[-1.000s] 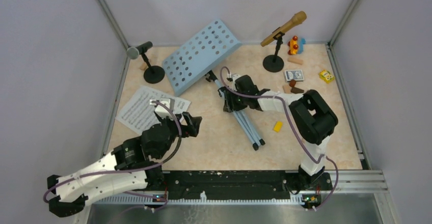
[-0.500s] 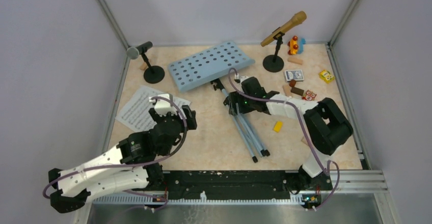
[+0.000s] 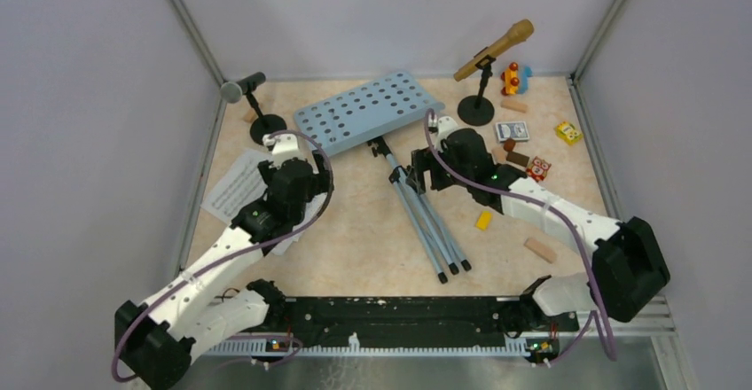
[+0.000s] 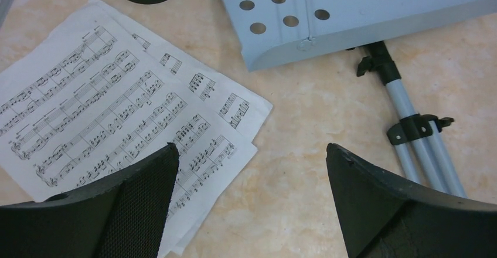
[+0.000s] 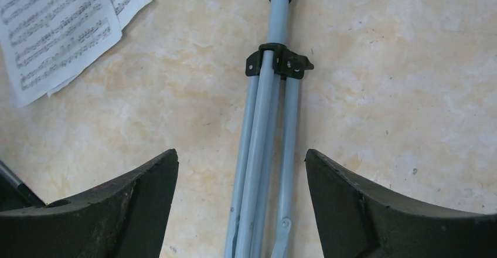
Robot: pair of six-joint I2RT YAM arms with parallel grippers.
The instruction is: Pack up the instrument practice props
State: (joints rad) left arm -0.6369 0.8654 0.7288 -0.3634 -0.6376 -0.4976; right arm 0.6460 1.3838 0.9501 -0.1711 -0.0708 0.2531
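Two-gripper check: both spread wide, holding nothing. Centre right gripper (image 5: 240,152) over tripod legs (image 5: 264,123), lower, pinch all three together; hold left gripper (image 4: 252,149) clear above music sheets (image 4: 105,117).

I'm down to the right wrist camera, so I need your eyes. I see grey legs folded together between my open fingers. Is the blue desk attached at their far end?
Observer: Yes. In the top view the light blue music desk is joined to the pole above the tripod legs.
Operator: Where is the other arm?
Observer: The left gripper hovers open over the near edge of the music sheets, beside the desk's corner.
Operator: And the microphones?
Observer: Both are unpacked at the back: the black microphone back left, the gold microphone back right.
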